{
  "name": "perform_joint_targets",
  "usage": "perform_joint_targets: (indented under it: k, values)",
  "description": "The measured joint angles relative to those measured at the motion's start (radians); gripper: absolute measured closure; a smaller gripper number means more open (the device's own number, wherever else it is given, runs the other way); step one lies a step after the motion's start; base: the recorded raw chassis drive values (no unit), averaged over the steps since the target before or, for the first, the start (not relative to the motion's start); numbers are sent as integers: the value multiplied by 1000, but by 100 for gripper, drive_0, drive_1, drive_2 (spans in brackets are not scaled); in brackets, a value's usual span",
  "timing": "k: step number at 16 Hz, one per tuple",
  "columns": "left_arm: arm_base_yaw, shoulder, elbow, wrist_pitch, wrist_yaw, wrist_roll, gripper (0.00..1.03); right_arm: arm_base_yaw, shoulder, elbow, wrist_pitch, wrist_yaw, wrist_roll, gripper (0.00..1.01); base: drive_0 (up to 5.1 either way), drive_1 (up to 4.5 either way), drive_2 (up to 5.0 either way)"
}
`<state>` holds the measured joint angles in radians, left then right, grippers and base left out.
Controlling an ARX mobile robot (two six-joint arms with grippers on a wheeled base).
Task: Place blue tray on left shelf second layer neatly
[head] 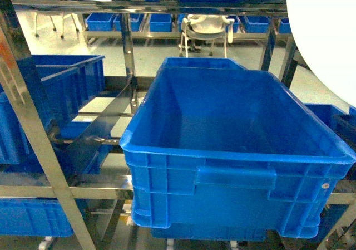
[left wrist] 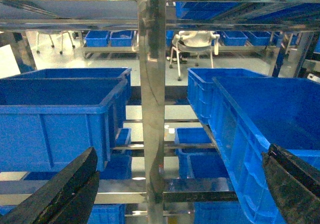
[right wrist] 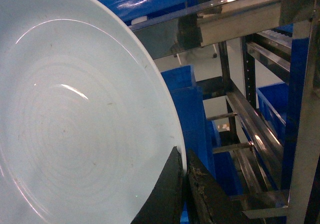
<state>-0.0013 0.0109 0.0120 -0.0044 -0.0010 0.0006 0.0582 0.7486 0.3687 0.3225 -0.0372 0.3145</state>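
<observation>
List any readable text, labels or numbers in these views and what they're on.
None readable.
Big blue crate: small pale round dot on its front right, too small to tell if it is a sticker or print.
Pale tray: plain, no markings.
Steel rack posts: bare metal, no labels.
Other blue crates: no print visible.

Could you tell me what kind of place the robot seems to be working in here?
Probably a warehouse or factory storeroom. Steel racks hold rows of big blue crates, more crates line the far wall, and a wheeled chair stands on the bare floor. The right gripper holds a pale tray.
</observation>
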Motion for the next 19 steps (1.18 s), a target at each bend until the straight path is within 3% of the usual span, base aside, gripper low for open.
perform_joint_targets:
  k: [7,8,9,10,12,13,14,16,19]
  values:
    - [0,0,0,0,0,0,5,0,0,0,0,0,0,99,0,0,0]
    - [0,0,0,0,0,0,5,-5,2,2,-13,-22,5,99,0,0,0]
    - [0,0,0,0,0,0,5,-55,27,20,-117,-177,74,99,0,0,0]
    - [0,0,0,0,0,0,5,-76,72,57,-226,-345,151,99,0,0,0]
    - [0,0,0,0,0,0,5,-140,194,132,-431,-556,240,99,0,0,0]
    - [0,0,0,0,0,0,5,-156,278,150,-479,-635,280,99,0,0,0]
    - [0,0,0,0,0,0,5,-159,355,164,-487,-674,313,99,0,0,0]
    - [0,0,0,0,0,0,5,-159,457,236,-442,-674,351,99,0,0,0]
    - [0,0,0,0,0,0,5,-156,596,365,-415,-636,363,99,0,0,0]
